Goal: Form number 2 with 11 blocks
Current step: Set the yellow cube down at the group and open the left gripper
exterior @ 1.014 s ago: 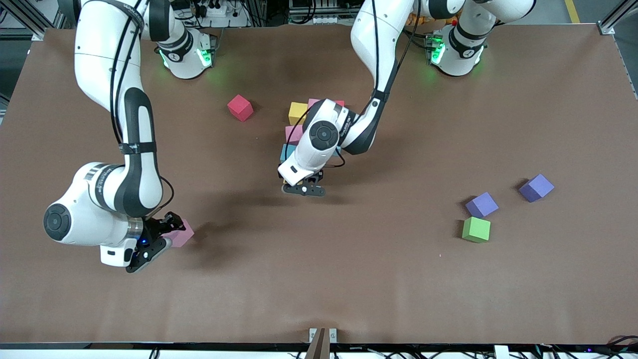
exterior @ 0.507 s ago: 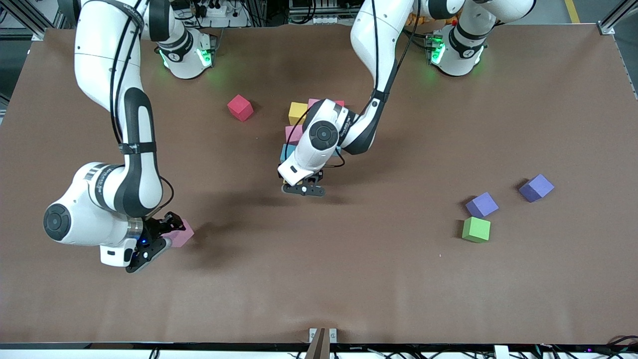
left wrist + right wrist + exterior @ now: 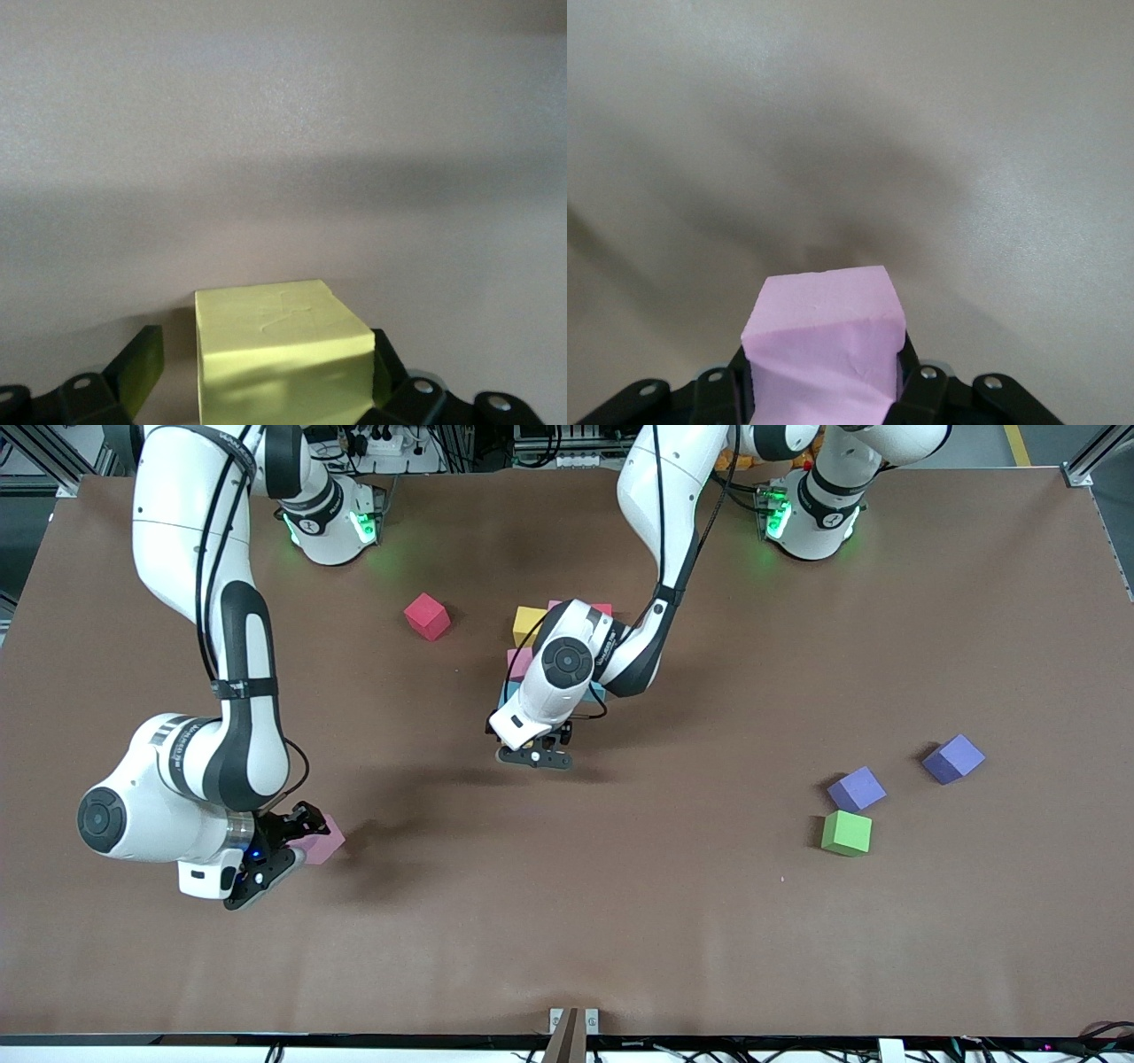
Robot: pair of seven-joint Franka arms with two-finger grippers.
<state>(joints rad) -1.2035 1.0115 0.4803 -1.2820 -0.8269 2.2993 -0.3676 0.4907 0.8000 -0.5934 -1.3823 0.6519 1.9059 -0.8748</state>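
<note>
We find the yellow foam cube (image 3: 282, 352) between the left pincer's (image 3: 534, 758) spread fingers. The pink foam cube (image 3: 824, 352) sits clamped in the right pincer (image 3: 282, 849).

We are looking at the right arm (image 3: 190, 531) and the left arm (image 3: 660, 496), both wearing glossy white shells with black bands at the joints. Thin black cables (image 3: 209, 558) are running along the links, and dark straps are tying them down. Green lights (image 3: 361, 524) are glowing on both bases at the top of the frame. The left gripper (image 3: 534, 760) and the right gripper (image 3: 297, 834) are showing black fingers with small silver screws (image 3: 81, 383).
</note>
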